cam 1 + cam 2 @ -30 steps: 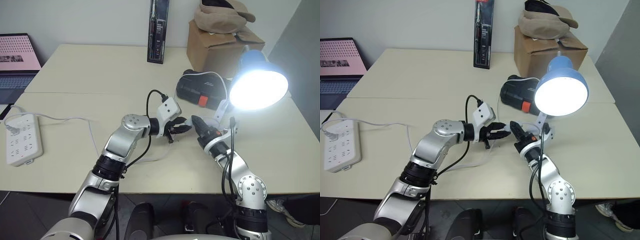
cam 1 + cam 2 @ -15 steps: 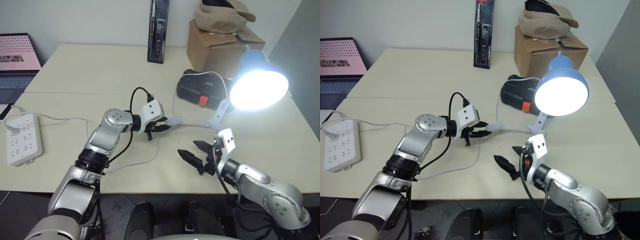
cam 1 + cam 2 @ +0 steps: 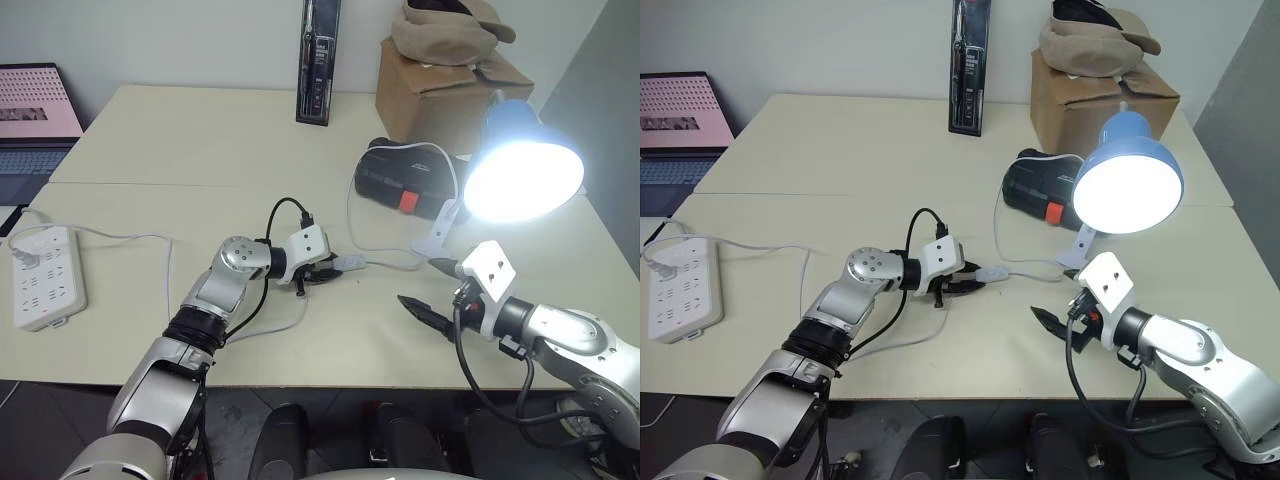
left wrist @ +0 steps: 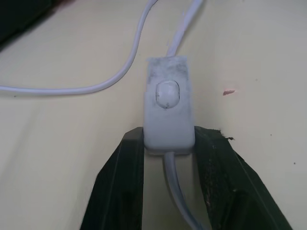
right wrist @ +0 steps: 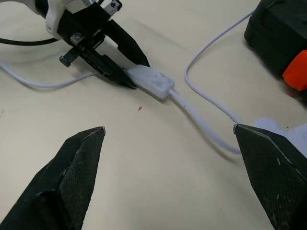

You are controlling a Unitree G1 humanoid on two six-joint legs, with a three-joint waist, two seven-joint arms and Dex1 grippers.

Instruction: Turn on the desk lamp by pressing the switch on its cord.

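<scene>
The desk lamp (image 3: 520, 175) stands at the right with its blue shade lit, its clip base (image 3: 435, 238) on the table. Its white cord (image 3: 385, 265) runs from the base to the switch (image 3: 347, 263), which lies flat on the table. My left gripper (image 3: 325, 272) is shut on the near end of the switch (image 4: 169, 103), a black finger against each side. My right gripper (image 3: 428, 290) hangs open to the right of the switch (image 5: 151, 80), a hand's width away, with nothing between its fingers (image 5: 76, 158).
A white power strip (image 3: 45, 278) lies at the left edge, with the cord trailing to it. A black case with an orange patch (image 3: 400, 180) sits behind the switch. At the back stand a cardboard box (image 3: 450, 90), a tall black pack (image 3: 318, 60) and a laptop (image 3: 35, 110).
My right gripper has opened wide, rolled over and drawn back to the right from the switch. My left gripper has sunk leftward, bringing the switch onto the table. The lamp stays lit.
</scene>
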